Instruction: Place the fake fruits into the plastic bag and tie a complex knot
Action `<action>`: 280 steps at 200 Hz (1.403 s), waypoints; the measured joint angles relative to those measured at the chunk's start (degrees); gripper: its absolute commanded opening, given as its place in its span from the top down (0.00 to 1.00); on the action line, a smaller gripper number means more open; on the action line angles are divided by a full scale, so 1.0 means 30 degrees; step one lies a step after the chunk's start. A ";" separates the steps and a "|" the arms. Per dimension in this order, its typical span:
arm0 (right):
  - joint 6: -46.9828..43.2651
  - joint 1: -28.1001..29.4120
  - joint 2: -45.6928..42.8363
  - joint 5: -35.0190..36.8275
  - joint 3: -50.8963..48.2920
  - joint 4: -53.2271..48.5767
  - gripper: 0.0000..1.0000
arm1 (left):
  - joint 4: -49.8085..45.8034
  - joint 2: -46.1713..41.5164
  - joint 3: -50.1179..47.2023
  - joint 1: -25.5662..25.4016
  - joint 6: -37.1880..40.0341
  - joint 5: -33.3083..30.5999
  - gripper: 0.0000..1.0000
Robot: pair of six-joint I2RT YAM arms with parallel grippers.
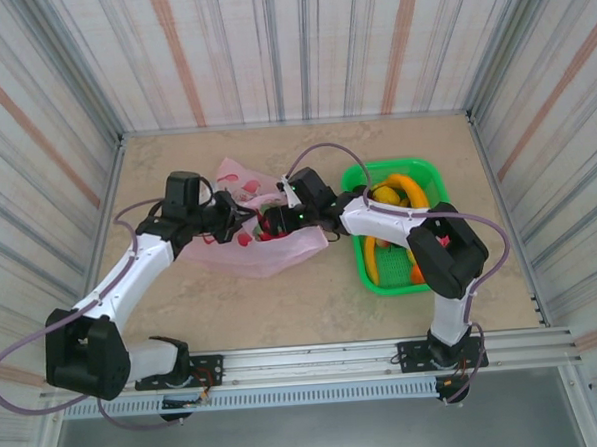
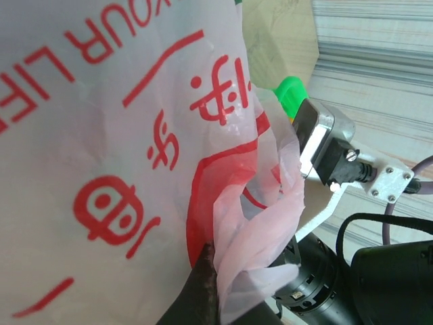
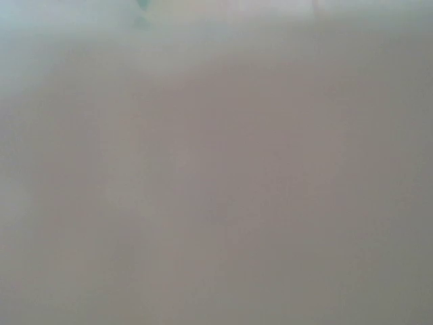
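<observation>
The thin translucent pink plastic bag (image 1: 270,253) lies mid-table, its nine-o'clock edge pinched by the left gripper (image 1: 236,221). The right gripper (image 1: 276,223), jaws spread, seems to reach inside from three o'clock. Yellow plastic toy bananas (image 1: 405,186) sit in the bright green plastic basket (image 1: 405,163).

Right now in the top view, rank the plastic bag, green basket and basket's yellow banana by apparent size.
Largest, tied: plastic bag and green basket; partly hidden, so unranked.
Smallest: yellow banana.
</observation>
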 measured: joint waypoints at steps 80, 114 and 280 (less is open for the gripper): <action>0.1596 0.0226 0.0444 -0.0794 -0.0918 0.3169 0.02 | 0.0627 -0.0131 0.0022 -0.0386 -0.0911 -0.0277 1.00; 0.1610 0.0532 0.1326 -0.0787 -0.1268 0.3330 0.01 | 0.0867 -0.0044 -0.0328 -0.0299 -0.1129 -0.0262 1.00; 0.0962 0.0998 0.1450 -0.0627 -0.1333 0.3300 0.01 | 0.2688 0.3985 -0.0699 0.0780 -0.0765 0.0954 1.00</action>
